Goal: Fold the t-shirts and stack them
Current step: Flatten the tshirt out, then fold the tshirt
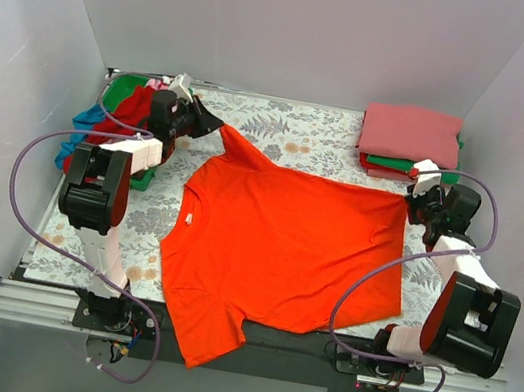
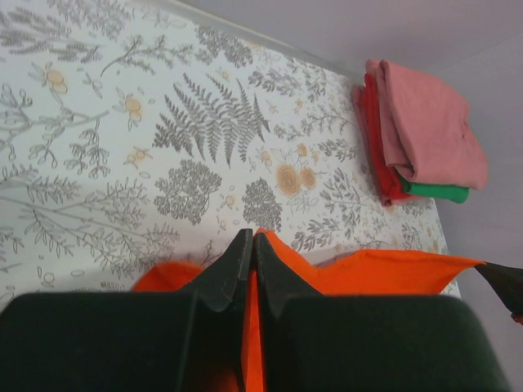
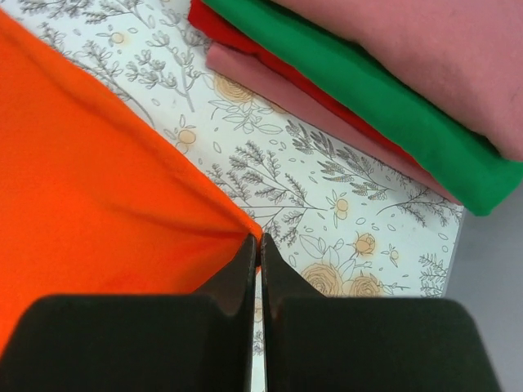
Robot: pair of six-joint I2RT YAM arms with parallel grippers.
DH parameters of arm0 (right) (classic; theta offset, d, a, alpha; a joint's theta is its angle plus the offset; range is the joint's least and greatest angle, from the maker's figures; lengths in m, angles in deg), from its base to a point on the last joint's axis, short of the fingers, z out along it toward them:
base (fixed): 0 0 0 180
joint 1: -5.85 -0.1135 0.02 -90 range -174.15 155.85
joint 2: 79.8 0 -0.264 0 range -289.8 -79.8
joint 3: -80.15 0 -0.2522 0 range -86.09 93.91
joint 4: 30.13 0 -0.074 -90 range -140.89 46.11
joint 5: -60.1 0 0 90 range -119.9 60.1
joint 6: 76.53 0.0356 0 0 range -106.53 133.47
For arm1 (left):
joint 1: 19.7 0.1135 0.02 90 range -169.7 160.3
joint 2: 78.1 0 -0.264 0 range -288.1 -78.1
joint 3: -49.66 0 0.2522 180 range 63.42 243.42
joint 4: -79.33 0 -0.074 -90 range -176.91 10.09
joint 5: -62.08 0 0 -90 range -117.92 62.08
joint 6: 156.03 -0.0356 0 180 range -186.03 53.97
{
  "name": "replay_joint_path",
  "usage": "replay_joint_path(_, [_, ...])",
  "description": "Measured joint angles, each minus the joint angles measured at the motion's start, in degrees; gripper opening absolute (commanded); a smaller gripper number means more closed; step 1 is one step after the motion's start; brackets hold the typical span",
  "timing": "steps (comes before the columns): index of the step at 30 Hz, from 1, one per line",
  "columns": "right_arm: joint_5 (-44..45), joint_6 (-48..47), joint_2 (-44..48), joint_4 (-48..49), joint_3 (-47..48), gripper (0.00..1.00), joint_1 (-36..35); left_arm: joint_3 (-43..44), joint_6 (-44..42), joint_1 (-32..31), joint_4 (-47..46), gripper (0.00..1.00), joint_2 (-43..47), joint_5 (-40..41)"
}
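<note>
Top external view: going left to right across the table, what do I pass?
In order: heap of loose shirts → left pincer → orange shirt → folded stack. The right pincer sits nearer than the stack over the same stretch, so it is left unranked.

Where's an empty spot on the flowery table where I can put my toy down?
The best bare patch of flowery cloth is at the far edge, between the left gripper and the folded stack. A smaller one lies near-left, between the orange shirt and left arm. The middle and far-left pile are crowded.
</note>
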Motion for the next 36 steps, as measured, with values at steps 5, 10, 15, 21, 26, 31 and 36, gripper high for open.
replay_joint_path(5, [2.3, 3.7, -6.2, 0.4, 5.4, 0.01, 0.0, 4.7, -1.7, 0.0, 0.9, 0.0, -0.1, -0.2])
replay_joint_path(10, [3.2, 6.4, -11.6, 1.4, 11.1, 0.01, 0.0, 7.3, -3.1, 0.2, 1.1, 0.0, -0.2, -0.1])
replay_joint_path(15, [2.5, 8.3, -16.0, 1.7, 14.1, 0.01, -0.1, 8.0, -4.2, 1.1, 1.8, 0.0, -0.9, 0.0])
replay_joint_path(21, [1.2, 9.7, -18.7, 1.6, 14.8, 0.01, -0.6, 8.8, -4.8, 1.5, 2.1, 0.0, -3.1, -1.8])
replay_joint_path(26, [-0.4, 9.7, -18.5, 1.7, 14.6, 0.01, -0.7, 7.7, -4.9, 1.5, 1.3, 0.0, -3.2, -4.4])
replay_joint_path(31, [-1.7, 9.7, -16.2, 1.7, 12.2, 0.01, -0.7, 4.1, -4.8, 1.5, 0.6, 0.0, -2.3, -6.2])
replay_joint_path(36, [-1.8, 9.5, -13.1, 1.7, 9.5, 0.01, -0.7, 0.3, -4.8, 1.5, 0.9, 0.0, 0.5, -7.3])
